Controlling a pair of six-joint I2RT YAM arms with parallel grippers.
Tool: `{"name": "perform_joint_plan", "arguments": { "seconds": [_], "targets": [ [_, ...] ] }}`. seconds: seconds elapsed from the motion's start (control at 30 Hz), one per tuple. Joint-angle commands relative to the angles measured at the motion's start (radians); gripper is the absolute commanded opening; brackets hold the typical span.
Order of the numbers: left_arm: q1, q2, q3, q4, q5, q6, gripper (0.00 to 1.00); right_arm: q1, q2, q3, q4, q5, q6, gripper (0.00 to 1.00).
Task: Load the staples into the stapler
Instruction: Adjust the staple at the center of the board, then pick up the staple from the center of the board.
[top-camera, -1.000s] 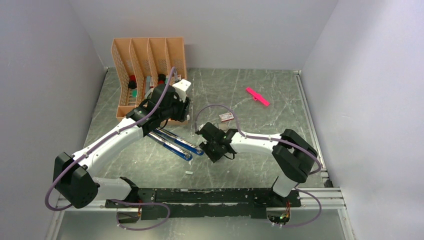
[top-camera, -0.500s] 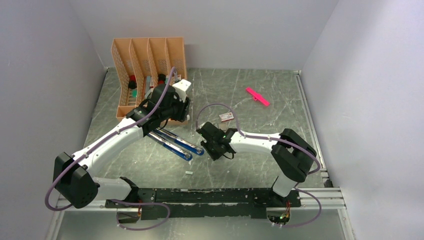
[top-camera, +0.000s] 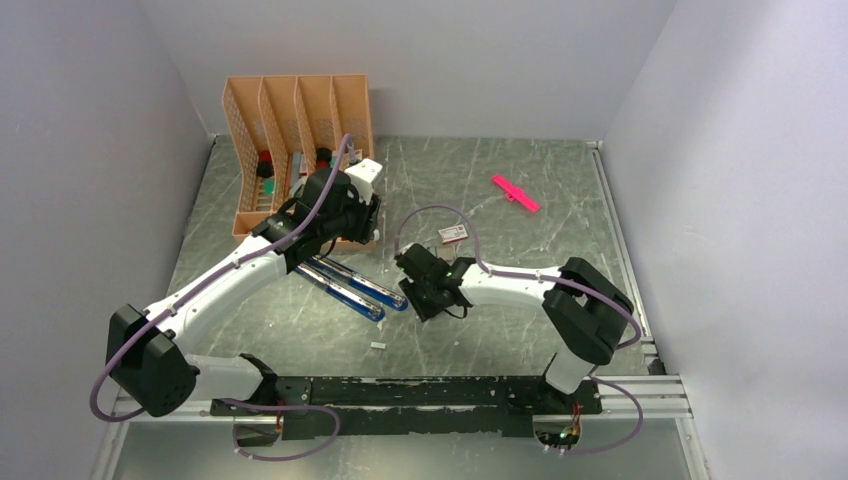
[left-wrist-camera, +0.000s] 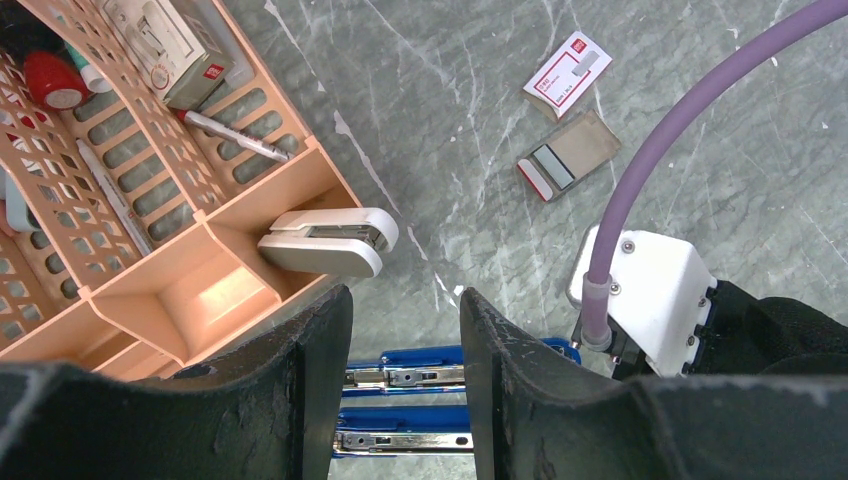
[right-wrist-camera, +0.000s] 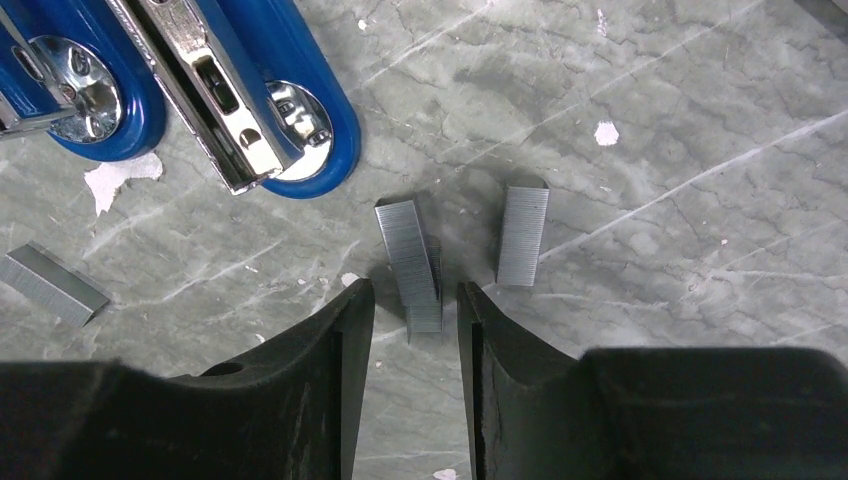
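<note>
My right gripper (right-wrist-camera: 412, 300) hangs low over the table (right-wrist-camera: 680, 140). Its two fingers are a little way apart and they pinch nothing. The near end of the middle staple strip (right-wrist-camera: 407, 250) pokes into the gap between them, and I think it touches neither finger. That strip lies long-ways, pointing away from me the same way the fingers point, with its far end leaning a bit to the left. A second piece seems to lie partly under it, but I cannot tell for sure. The right staple strip (right-wrist-camera: 522, 233) lies near it, outside the gap. The far-left staple strip (right-wrist-camera: 52, 284) lies well apart from both. Past the strips, up and to the left, is the blue stapler (right-wrist-camera: 320, 140), flipped open with its shiny metal tray (right-wrist-camera: 200, 75) facing up. From above, all this sits near the middle of the table, and the right gripper is just beside the stapler's front end. My left gripper (left-wrist-camera: 405, 340) is over the stapler's back end, beside the orange organizer (left-wrist-camera: 200, 290). Its fingers are apart too, and they are well clear of the stapler. So the right arm is the nearer one to the staples. I think it should close across the thin sides of the middle strip, then turn it to line up with the tray.
</note>
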Motion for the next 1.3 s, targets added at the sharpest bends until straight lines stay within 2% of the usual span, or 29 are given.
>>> {"name": "perform_joint_plan", "arguments": {
  "seconds": [0.0,0.27,0.8,1.27],
  "targets": [
    [-0.004,-0.009,0.031,-0.007,0.012,0.006,0.49,0.001,-0.008,-0.042,-0.053,0.010,0.023,0.40],
    [-0.005,-0.007,0.035,-0.007,0.013,0.006,0.49,0.003,-0.017,-0.041,-0.081,0.021,0.027,0.34],
    [-0.004,-0.012,0.033,-0.007,0.015,0.006,0.49,0.014,-0.024,-0.050,-0.075,-0.025,0.019,0.35],
    [-0.004,-0.009,0.032,-0.007,0.016,0.006,0.49,0.015,-0.040,-0.062,-0.098,0.023,0.045,0.21]
  ]
}}
